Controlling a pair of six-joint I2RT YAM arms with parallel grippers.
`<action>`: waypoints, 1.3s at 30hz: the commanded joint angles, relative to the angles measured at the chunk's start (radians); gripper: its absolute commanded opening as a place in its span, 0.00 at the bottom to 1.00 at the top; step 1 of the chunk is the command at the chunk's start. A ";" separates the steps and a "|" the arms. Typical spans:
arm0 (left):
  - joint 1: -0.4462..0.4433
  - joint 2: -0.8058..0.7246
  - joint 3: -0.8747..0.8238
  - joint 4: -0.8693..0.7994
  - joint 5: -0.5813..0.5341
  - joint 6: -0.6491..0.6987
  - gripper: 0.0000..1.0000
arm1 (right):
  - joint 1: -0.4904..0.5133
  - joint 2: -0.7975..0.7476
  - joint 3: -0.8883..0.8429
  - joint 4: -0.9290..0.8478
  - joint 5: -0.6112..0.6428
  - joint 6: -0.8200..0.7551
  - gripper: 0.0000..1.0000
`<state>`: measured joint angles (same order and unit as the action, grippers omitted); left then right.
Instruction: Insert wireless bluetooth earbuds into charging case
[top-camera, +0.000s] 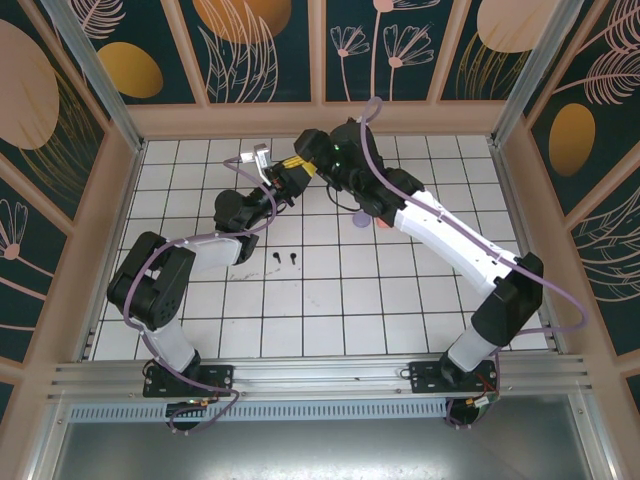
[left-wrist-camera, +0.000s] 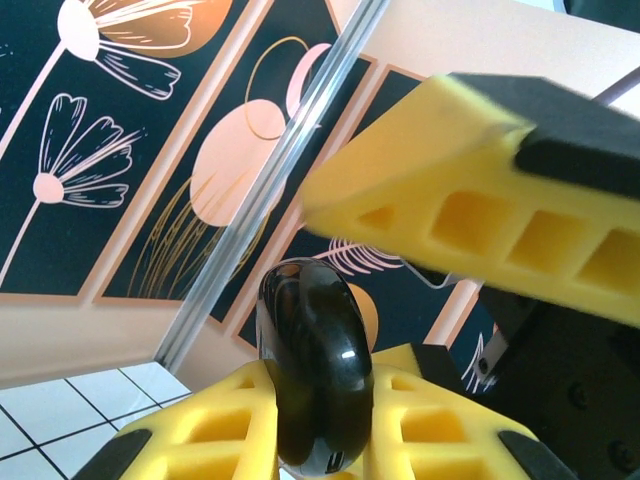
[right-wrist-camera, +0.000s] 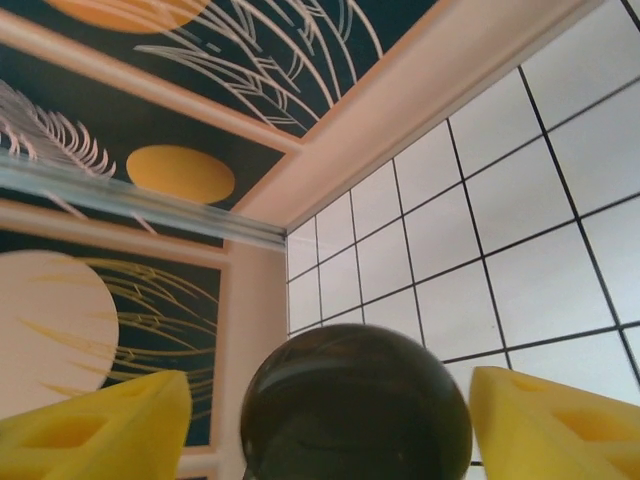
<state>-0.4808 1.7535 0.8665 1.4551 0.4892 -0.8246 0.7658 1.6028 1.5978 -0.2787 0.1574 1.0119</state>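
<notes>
**Item:** black charging case (left-wrist-camera: 315, 370).
**Position:** lifted off the white tiled table (top-camera: 400, 300), at far centre where both arms meet.
**Likely purpose:** a handover or two-handed steadying, so the lid can be worked before any bud goes in.

**Left gripper** (left-wrist-camera: 320, 425): closed on the case, its yellow fingers (left-wrist-camera: 430, 400) pinching it edge-on from both sides.

**Right gripper** (right-wrist-camera: 330, 420): spread wide, one finger (right-wrist-camera: 545, 425) on each side of the case with a gap showing. It is not gripping.

**Black earbuds** (top-camera: 293, 258): two, side by side on the table, nearer than the grippers and well apart from the case. Not yet inserted.

**Lilac and coral pieces** (top-camera: 358, 215): on the table beside the right arm, too small to identify.
</notes>
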 joint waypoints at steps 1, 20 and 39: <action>-0.005 0.008 0.008 0.050 0.014 -0.022 0.00 | -0.009 -0.100 0.022 0.028 0.032 -0.079 0.78; 0.028 -0.113 0.045 -0.324 0.392 0.094 0.00 | -0.326 -0.436 -0.480 0.217 -0.632 -0.815 0.78; 0.030 -0.134 0.083 -0.427 0.495 0.113 0.00 | -0.293 -0.300 -0.452 0.227 -0.771 -0.829 0.74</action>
<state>-0.4564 1.6386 0.9127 1.0203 0.9577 -0.7261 0.4625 1.2850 1.1210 -0.0998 -0.5819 0.2066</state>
